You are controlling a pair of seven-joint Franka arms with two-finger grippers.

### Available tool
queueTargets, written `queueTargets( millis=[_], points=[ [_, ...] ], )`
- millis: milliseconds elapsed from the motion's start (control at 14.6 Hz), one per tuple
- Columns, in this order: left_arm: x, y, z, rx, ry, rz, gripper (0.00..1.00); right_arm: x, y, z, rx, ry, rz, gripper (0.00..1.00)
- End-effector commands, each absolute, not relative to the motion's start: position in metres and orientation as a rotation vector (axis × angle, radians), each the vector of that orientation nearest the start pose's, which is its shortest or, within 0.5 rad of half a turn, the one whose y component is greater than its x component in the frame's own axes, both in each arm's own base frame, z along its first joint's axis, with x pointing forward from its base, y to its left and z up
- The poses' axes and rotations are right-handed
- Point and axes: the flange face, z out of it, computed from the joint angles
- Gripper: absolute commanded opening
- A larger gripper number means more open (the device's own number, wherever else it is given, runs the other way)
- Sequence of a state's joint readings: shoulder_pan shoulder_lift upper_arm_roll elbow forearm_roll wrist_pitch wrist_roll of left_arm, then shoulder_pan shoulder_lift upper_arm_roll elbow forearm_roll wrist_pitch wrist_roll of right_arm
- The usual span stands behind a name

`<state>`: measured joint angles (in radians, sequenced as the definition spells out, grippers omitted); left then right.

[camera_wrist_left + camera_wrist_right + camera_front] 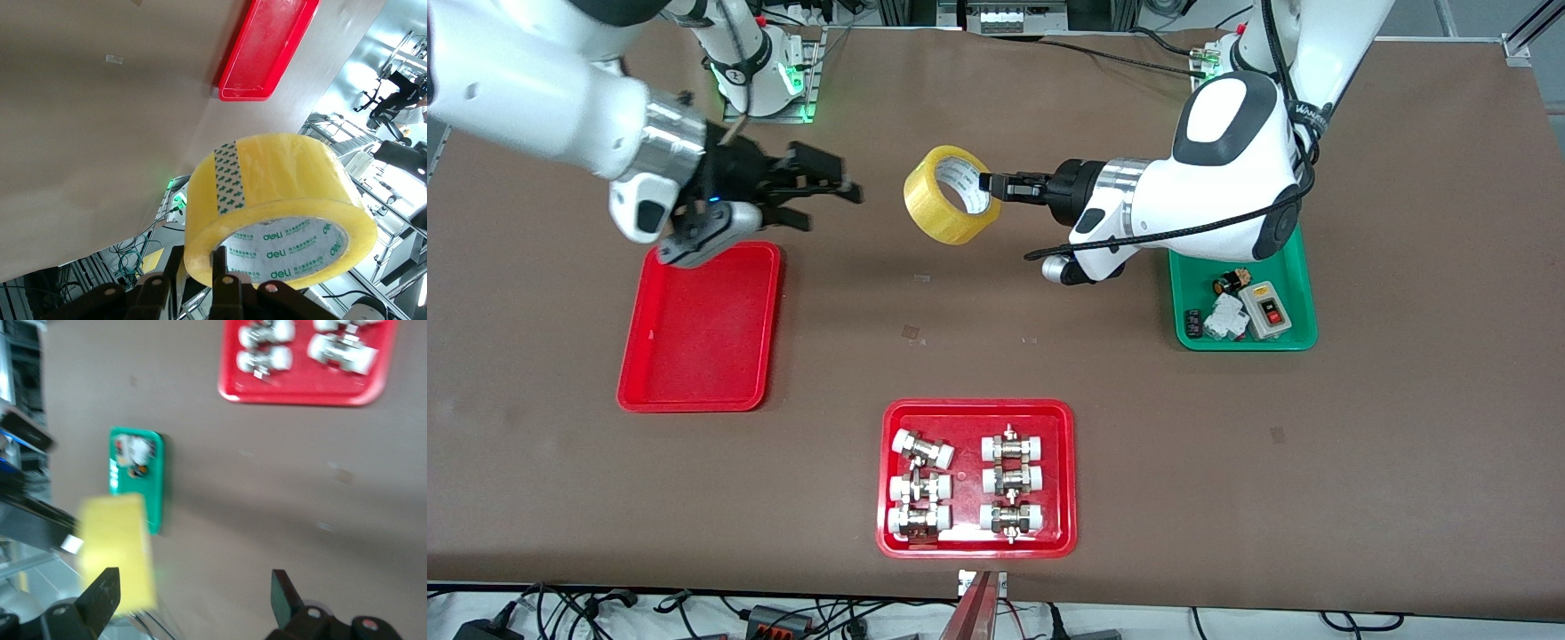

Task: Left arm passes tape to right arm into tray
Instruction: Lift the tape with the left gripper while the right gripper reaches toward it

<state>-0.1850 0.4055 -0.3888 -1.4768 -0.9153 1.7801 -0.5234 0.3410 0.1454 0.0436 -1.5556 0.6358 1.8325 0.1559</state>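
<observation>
Brown table (1049, 373), two arms at work. Left gripper (989, 184) up in the air over mid-table, fingers pinching the wall of the tape (950, 194), roll tilted, clear of the surface. Right gripper (827, 191) also airborne, over the table by the tray (698, 329) edge farthest from the front cam, fingers spread wide, well apart from the tape. Tray sits toward right arm's end. Red tray w/ metal fittings (976, 418) nearest the front cam; green tray (1303, 293) at left arm's end.

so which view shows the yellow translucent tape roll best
Left wrist view: the yellow translucent tape roll fills it, printed core visible, left gripper pinching its wall. The front view shows it small above the table; the right wrist view only a blur.
</observation>
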Motion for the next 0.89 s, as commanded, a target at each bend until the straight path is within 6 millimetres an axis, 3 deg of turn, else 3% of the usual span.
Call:
queueTargets(
  millis=[0, 206, 411, 823],
  points=[
    [0.559, -0.386, 0.505, 2.14, 0.243, -0.74, 0.0, 0.572, 0.301, 0.588, -2.453, -0.085, 0.041, 1.0],
    [0.564, -0.376, 0.505, 2.14, 0.249, -0.74, 0.0, 0.566, 0.324, 0.58, -2.399, -0.083, 0.091, 1.0],
    [0.562, -0.371, 0.504, 2.141, 0.229, -0.77, 0.0, 0.572, 0.329, 0.56, -2.372, -0.065, 0.142, 1.0],
    [0.562, -0.371, 0.504, 2.14, 0.232, -0.772, 0.0, 0.562, 0.348, 0.557, -2.342, -0.083, 0.179, 1.0]
  ],
)
